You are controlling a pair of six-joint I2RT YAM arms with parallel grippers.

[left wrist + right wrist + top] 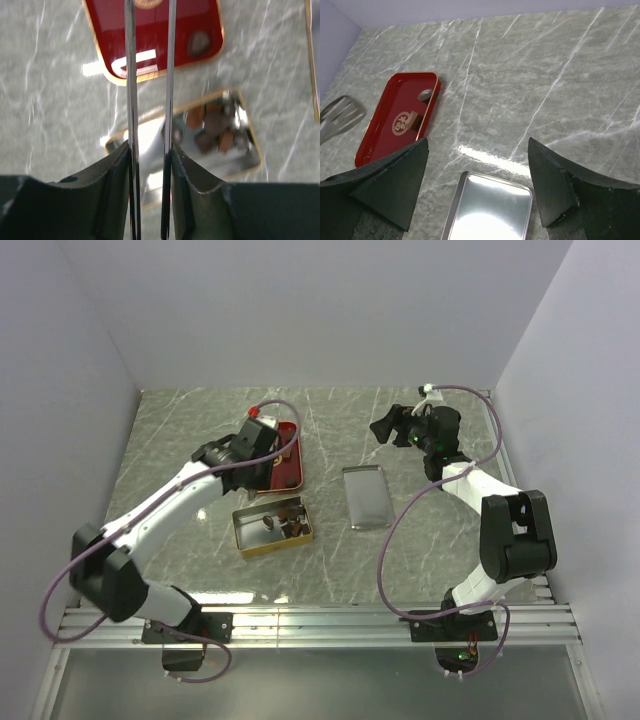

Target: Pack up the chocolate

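The left gripper point(149, 60) hangs over the red tray point(290, 435) at the left of the counter point(180, 430). The arms of the thin metal tongs it holds stand a narrow gap apart, but their tips run out of the wrist view. A brown spot shows between them at that edge, but it is on the tray below. One piece of chocolate point(198, 43) lies on the tray's near end. Most pieces are heaped at one end of the gold tin point(250, 540), which lies open just in front of the tray. To the right a silver lid point(365, 498) lies flat, apart from the tin. The right gripper point(477, 142) hovers beyond the lid with its dark jaws spread wide and nothing between them.
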